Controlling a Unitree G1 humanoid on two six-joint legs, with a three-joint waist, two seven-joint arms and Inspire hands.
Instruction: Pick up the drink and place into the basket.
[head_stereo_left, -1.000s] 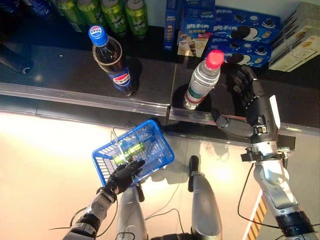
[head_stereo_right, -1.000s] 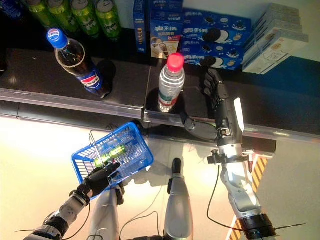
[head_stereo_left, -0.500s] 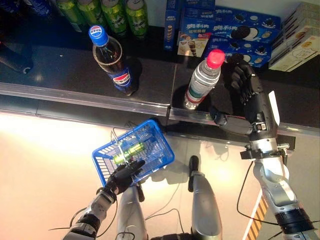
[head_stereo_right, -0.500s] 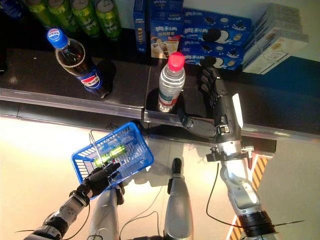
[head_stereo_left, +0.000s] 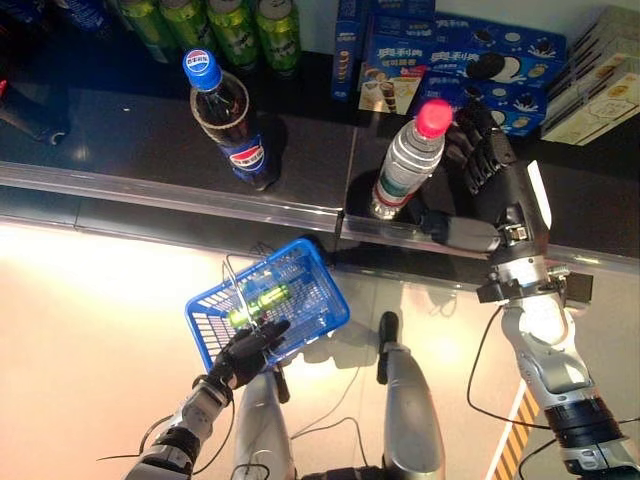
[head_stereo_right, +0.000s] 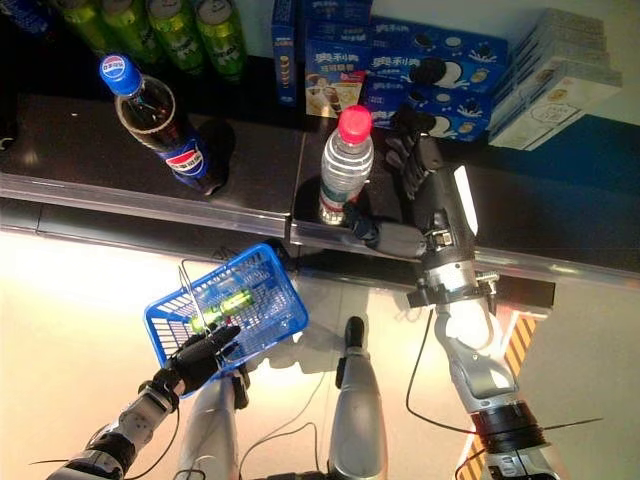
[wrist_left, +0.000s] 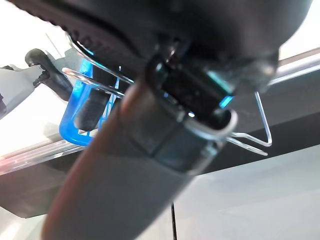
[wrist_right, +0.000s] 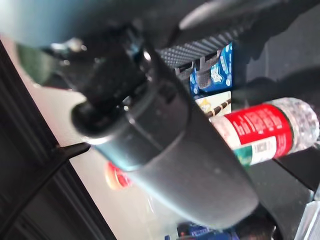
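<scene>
Dim up on the shelf (head_stereo_left: 150, 140), glare washing the floor (head_stereo_left: 90, 300) pale, short shadows under the bottles, both wrist views blurred close up.

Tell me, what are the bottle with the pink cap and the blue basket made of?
The water bottle looks like clear, thin plastic: you see through its ribbed, shiny sides, and its pink cap looks like solid plastic. The basket, carried by the left hand, looks like glossy blue plastic mesh; its thin silvery handles look like metal wire.
</scene>
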